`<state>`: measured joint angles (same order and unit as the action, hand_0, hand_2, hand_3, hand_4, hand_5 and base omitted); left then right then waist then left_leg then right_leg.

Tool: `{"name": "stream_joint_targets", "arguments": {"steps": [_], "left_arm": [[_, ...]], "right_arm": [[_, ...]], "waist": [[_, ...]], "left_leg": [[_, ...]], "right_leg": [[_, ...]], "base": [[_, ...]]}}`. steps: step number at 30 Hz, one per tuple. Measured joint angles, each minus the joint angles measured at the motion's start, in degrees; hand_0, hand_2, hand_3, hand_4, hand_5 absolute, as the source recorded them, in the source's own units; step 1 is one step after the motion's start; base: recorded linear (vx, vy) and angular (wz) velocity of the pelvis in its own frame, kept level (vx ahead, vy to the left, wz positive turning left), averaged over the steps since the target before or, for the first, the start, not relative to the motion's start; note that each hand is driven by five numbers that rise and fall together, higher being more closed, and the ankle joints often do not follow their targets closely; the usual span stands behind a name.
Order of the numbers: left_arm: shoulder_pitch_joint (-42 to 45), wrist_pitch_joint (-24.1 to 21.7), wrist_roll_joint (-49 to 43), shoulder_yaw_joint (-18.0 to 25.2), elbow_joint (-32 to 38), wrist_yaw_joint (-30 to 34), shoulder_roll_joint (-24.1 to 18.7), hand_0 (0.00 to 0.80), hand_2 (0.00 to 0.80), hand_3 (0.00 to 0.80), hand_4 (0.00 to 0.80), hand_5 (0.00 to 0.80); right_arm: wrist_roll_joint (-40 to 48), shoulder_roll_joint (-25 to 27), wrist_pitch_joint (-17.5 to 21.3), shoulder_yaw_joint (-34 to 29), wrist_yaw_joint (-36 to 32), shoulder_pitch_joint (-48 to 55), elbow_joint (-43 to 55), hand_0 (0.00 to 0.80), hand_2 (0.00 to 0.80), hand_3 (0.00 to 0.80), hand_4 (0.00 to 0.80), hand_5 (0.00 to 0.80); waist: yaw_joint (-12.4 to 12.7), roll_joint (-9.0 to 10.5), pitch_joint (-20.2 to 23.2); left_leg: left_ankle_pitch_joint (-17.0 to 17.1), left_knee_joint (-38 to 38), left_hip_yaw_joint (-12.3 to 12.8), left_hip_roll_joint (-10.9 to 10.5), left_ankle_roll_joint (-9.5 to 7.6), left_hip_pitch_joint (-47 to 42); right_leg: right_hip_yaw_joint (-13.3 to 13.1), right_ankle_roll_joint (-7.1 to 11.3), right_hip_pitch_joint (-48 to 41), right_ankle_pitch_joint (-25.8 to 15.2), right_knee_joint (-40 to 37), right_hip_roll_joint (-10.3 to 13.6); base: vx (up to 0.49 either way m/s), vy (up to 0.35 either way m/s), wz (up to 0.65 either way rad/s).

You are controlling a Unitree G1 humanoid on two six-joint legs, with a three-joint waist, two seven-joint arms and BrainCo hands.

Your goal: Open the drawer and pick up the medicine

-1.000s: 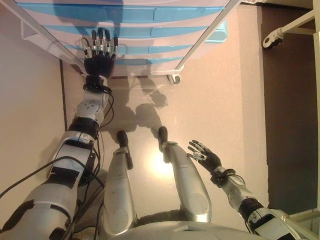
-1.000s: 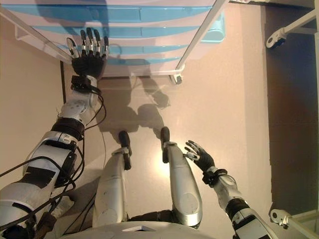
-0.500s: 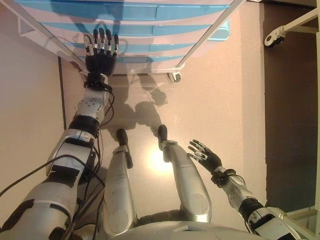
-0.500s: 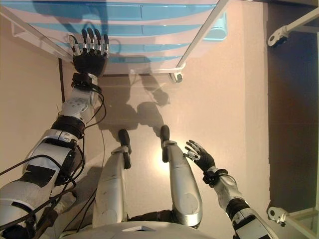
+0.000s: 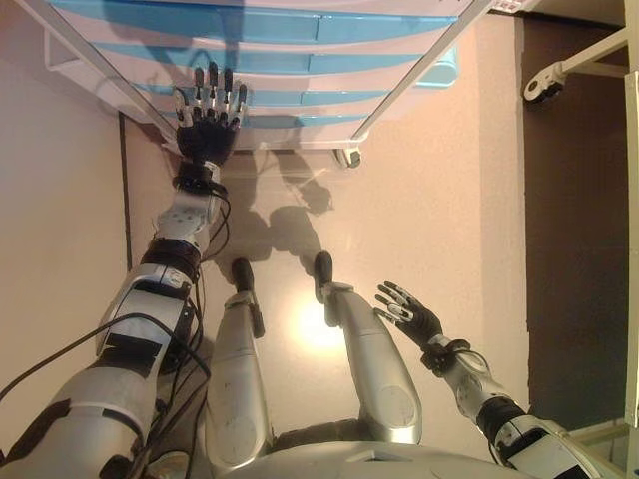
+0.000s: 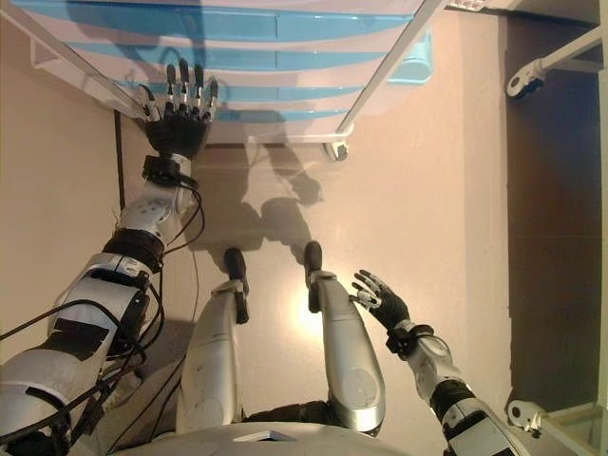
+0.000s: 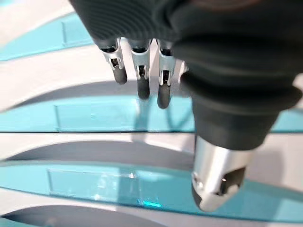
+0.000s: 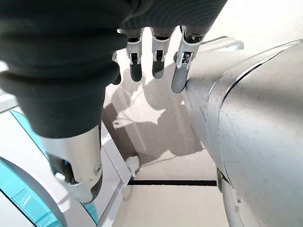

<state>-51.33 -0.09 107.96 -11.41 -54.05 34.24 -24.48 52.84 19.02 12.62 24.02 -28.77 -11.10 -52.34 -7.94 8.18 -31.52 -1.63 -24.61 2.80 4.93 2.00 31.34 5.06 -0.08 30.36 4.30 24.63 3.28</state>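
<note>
The left hand (image 5: 208, 122) reaches flat-fingered at the lower drawers (image 5: 300, 95) of the cabinet (image 5: 419, 60)—no medicine visible, every drawer closed. Straight fingers could slide off without hooking. The right hand (image 5: 409, 311) hangs loose, well below.

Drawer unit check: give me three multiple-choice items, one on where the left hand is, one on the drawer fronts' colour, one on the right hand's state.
1. Where is the left hand?
A. Raised in front of the drawer unit
B. Resting on the floor
C. Inside an open drawer

2. What colour are the drawer fronts?
A. Red
B. Turquoise blue
C. Black

3. What state is the right hand in?
A. Shut on a medicine box
B. Curled into a fist
C. Open, holding nothing

Key: 1 A, its straight fingers are spread before the lower drawers. 2 B, blue fronts sit between white bands. 3 C, its fingers are relaxed, low at the robot's right side.
</note>
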Motion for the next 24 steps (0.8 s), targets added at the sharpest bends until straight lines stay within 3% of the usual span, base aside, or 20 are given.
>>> {"name": "stream_joint_targets", "arguments": {"steps": [11, 24], "left_arm": [[8.76, 1.18, 0.04, 0.07, -0.02, 5.32, 3.24, 0.0, 0.0, 0.0, 0.0, 0.0], [10.44, 1.13, -0.06, 1.29, 0.38, 6.6, 3.25, 0.0, 0.0, 0.0, 0.0, 0.0]], "right_arm": [[-0.05, -0.05, -0.55, -0.3, 2.19, 0.29, 0.9, 0.0, 0.0, 0.0, 0.0, 0.0], [-0.27, -0.07, -1.23, -0.78, 2.15, 0.49, 0.9, 0.0, 0.0, 0.0, 0.0, 0.0]], "waist": [[0.52, -0.01, 0.0], [1.08, -0.04, -0.02]], "left_leg": [[0.46, 0.95, -0.07, -0.16, -0.3, 0.32], [0.97, 1.71, 0.01, -0.11, 0.35, -0.83]], "right_leg": [[0.3, -0.06, 0.35, -0.17, -0.58, 0.16], [0.15, 0.09, -0.25, -0.05, -0.77, 0.06]], "base": [[-0.001, -0.001, 0.0], [0.0, 0.0, 0.0]]}}
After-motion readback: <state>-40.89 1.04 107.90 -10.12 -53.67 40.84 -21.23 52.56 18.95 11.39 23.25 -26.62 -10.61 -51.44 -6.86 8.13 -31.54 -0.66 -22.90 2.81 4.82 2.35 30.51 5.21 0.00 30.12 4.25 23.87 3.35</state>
